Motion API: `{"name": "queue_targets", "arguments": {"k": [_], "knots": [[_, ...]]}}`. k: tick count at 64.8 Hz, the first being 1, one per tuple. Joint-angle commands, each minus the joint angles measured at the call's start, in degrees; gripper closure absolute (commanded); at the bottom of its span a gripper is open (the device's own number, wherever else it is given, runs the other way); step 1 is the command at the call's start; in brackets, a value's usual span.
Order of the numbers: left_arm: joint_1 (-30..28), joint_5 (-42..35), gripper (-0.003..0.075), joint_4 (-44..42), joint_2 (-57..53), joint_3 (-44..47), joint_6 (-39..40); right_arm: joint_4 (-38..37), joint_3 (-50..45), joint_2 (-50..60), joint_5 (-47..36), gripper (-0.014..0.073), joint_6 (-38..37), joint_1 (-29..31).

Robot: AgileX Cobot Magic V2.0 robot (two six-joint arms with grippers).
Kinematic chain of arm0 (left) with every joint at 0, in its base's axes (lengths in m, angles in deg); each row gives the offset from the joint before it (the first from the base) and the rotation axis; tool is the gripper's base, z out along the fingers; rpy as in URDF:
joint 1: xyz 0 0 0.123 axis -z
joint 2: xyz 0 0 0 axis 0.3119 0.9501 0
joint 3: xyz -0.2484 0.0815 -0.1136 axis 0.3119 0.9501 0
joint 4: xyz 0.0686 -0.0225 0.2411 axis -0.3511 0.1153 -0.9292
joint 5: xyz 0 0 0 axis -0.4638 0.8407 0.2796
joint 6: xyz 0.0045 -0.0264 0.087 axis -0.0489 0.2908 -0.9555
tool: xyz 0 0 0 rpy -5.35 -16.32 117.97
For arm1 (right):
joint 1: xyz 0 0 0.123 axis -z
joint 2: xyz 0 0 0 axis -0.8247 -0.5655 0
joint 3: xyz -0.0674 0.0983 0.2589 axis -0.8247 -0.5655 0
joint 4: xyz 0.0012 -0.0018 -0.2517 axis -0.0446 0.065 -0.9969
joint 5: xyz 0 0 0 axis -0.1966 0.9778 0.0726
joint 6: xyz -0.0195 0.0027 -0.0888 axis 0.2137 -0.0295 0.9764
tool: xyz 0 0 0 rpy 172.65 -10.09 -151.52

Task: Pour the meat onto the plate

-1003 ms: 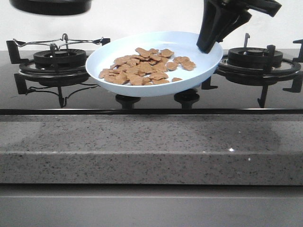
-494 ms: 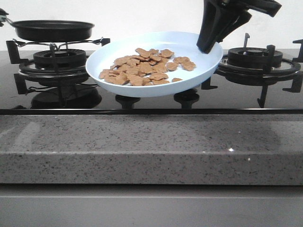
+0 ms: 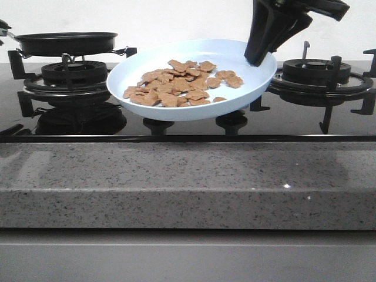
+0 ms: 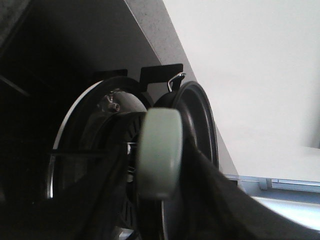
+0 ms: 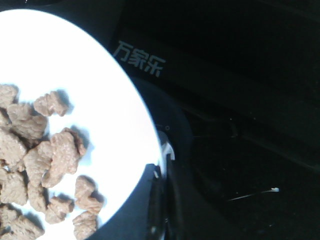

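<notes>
The pale blue plate (image 3: 247, 59) hangs tilted over the middle of the hob, and the orange-brown meat (image 3: 176, 82) lies heaped on it. My right gripper (image 3: 261, 56) is shut on the plate's right rim. In the right wrist view the plate (image 5: 100, 85) and meat (image 5: 50, 155) show, with the right gripper (image 5: 162, 192) clamped on the rim. The black pan (image 3: 64, 42) sits level at the left burner's grate; contact is unclear. My left gripper (image 4: 159, 175) is opening at the pan's pale green handle (image 4: 159, 145), with the pan (image 4: 197, 115) beyond it.
The black glass hob has a left burner (image 3: 73, 73) with a raised grate and a right burner (image 3: 317, 70). Two knobs (image 3: 157, 124) stand below the plate. A grey speckled counter edge (image 3: 188, 182) runs across the front.
The black pan came down from the upper left to the left burner's grate. The plate, the meat and the right gripper have not moved.
</notes>
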Motion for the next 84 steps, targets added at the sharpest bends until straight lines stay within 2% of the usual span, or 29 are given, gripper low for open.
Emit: {"name": "queue_targets", "arguments": {"k": [1, 6, 31, 48, 60, 65, 68, 80, 84], "knots": [[-0.2, 3.1, 0.0360, 2.5, -3.2, -1.7, 0.0, 1.5, 1.4, 3.0, -1.8, 0.0663, 0.4, 0.2], [-0.2, 3.9, 0.0340, 1.0, -3.3, -1.7, 0.0, 1.5, 1.4, 3.0, -1.8, 0.0663, 0.4, 0.2], [-0.8, 5.4, 0.0340, -2.0, -6.1, -1.7, 0.0, 1.5, 1.4, 3.0, -1.8, 0.0663, 0.4, 0.2], [-1.9, 6.3, 0.0341, -9.9, -9.1, -1.7, 3.3, 1.5, 1.4, 3.0, -1.8, 0.0663, 0.4, 0.2], [-1.9, 9.3, 0.0356, -11.4, -11.6, -1.7, 3.4, 1.5, 1.4, 3.0, -1.8, 0.0663, 0.4, 0.2], [-1.9, 9.6, 0.0400, -14.4, -12.9, -1.7, 3.4, 1.5, 1.4, 3.0, -1.8, 0.0663, 0.4, 0.2], [-1.9, 9.6, 0.0458, -16.7, -14.0, -1.6, 3.5, 1.5, 1.4, 3.0, -1.8, 0.0663, 0.4, 0.2], [-1.7, 9.6, 0.0743, -18.0, -17.8, -1.4, 3.5, 1.5, 1.4, 3.0, -1.8, 0.0663, 0.4, 0.2], [-1.5, 9.5, 0.0741, -18.2, -19.6, -0.6, 3.5, 1.5, 1.4, 3.0, -1.8, 0.0663, 0.4, 0.2]]}}
